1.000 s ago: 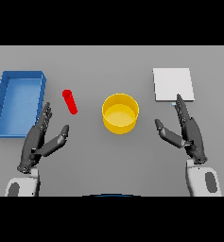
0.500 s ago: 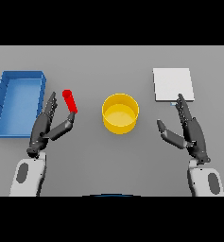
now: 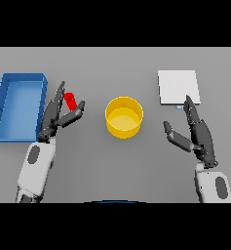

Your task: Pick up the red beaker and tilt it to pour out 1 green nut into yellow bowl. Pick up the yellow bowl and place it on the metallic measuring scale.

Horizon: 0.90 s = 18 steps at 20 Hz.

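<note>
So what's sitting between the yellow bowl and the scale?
Nothing: in the head view only bare table lies between the yellow bowl and the scale.

The lower part of the red beaker (image 3: 70, 100) is hidden behind the left hand (image 3: 57, 116). Whether that hand touches it cannot be told. No nut can be made out inside the yellow bowl (image 3: 124, 117).

Grey table (image 3: 112, 166) w/ blue tray (image 3: 5, 110) far left, red beaker (image 3: 70, 101), yellow bowl (image 3: 124, 117) mid, white scale (image 3: 178, 87) right.
</note>
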Available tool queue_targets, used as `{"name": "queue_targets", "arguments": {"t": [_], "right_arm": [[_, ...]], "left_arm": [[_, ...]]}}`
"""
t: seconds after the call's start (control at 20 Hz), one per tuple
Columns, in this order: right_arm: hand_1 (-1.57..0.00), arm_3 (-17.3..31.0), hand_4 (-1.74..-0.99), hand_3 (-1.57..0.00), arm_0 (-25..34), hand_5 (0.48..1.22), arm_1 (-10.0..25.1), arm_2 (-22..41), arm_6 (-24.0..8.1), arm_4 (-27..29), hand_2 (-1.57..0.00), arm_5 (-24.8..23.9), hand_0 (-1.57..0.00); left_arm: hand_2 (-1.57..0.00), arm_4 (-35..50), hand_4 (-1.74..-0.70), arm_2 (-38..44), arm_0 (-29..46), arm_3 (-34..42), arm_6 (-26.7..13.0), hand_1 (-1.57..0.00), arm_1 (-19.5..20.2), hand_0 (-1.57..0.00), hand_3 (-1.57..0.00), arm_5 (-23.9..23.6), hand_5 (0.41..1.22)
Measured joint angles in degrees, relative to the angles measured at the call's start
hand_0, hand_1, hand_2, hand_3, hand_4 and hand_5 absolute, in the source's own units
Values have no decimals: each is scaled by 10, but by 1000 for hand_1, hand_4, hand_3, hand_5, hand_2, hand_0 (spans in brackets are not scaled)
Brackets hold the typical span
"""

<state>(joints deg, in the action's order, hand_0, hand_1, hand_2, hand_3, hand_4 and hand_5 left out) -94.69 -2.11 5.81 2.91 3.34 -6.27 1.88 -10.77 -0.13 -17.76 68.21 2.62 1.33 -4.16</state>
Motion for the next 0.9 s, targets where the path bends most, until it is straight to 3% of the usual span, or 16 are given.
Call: {"name": "queue_targets", "arguments": {"t": [0.4,0.5,0.55,0.65,0.7,0.75,0.9], "right_arm": [[1,10,-1301,1,9,647,-2,-5,-11,3,1,-3,1],[1,6,-1294,1,2,645,-1,-3,-2,1,1,-1,1],[1,9,-1292,1,5,645,0,-5,-9,0,1,-3,1],[1,1,-1290,1,-7,646,-2,-1,-4,2,1,0,1],[1,5,-1291,1,-1,647,1,-6,-15,5,1,-1,1],[1,2,-1291,1,-4,649,1,-3,-9,3,1,1,1],[1,9,-1290,1,3,649,-2,-2,-16,-2,1,-4,1]], "left_arm": [[-50,5,-1347,23,-60,-101,59,-6,-11,1,-30,-9,726],[-322,8,-1385,31,-74,-117,63,-306,-22,-338,-239,-25,765],[-551,10,-1416,35,-81,-126,66,-556,-27,-585,-416,-29,786],[-918,25,-1425,51,-88,-135,85,-921,-28,-940,-832,-33,943],[-1049,28,-1483,55,-95,-147,89,-1051,-32,-1066,-980,-33,998],[-1153,26,-1529,55,-95,-152,99,-1155,-36,-1167,-1081,-37,1043],[-1357,23,-1621,49,-98,-150,110,-1358,-33,-1364,-1176,-42,1130]]}}
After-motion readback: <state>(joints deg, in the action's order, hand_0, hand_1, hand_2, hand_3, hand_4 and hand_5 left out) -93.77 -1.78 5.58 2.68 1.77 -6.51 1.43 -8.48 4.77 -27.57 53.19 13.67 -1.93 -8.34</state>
